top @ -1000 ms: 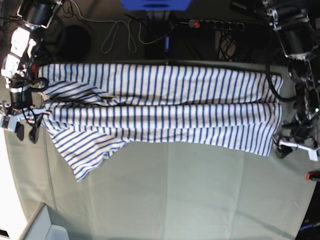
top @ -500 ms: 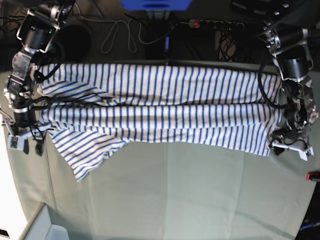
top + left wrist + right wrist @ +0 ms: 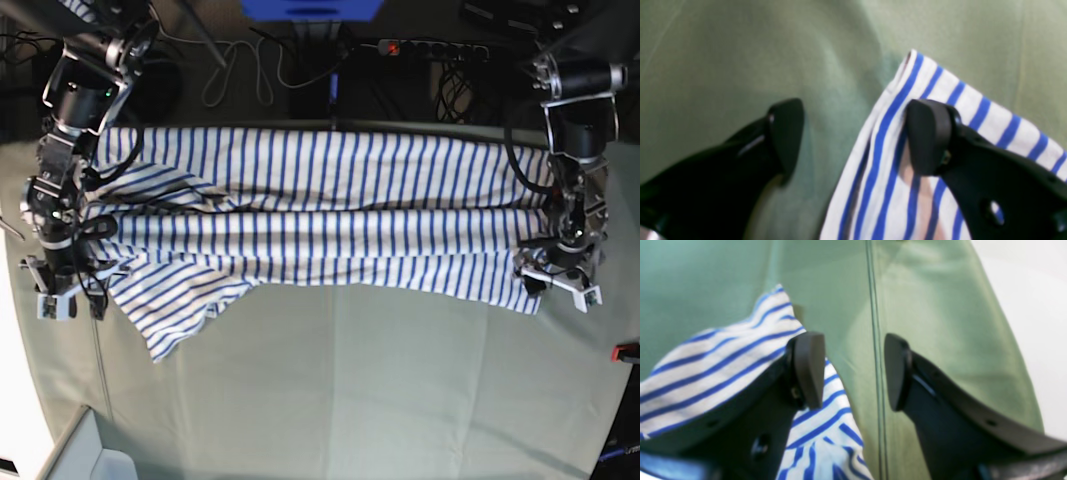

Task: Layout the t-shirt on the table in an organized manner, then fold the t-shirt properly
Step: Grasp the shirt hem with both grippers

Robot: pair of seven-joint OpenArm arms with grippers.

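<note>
The t-shirt (image 3: 330, 215), white with blue stripes, lies stretched sideways across the far half of the table (image 3: 350, 390), with lengthwise folds and a sleeve flap at the lower left. My left gripper (image 3: 556, 284) stands open at the shirt's near right corner. In the left wrist view this gripper (image 3: 855, 133) has one finger (image 3: 927, 136) over the striped corner (image 3: 893, 166) and the other over bare table cloth. My right gripper (image 3: 68, 301) is open at the shirt's left edge. In the right wrist view it (image 3: 852, 370) straddles the cloth edge (image 3: 723, 363), gripping nothing.
Behind the table's far edge lie a power strip (image 3: 430, 47), loose cables (image 3: 240, 70) and a blue object (image 3: 312, 8). A red clamp (image 3: 627, 351) sits at the right edge. A white box (image 3: 100, 465) stands at the near left corner.
Both arms have come down to the shirt's near corners: the left gripper came almost straight down, the right gripper moved nearer and slightly inward. The shirt lies as before.
</note>
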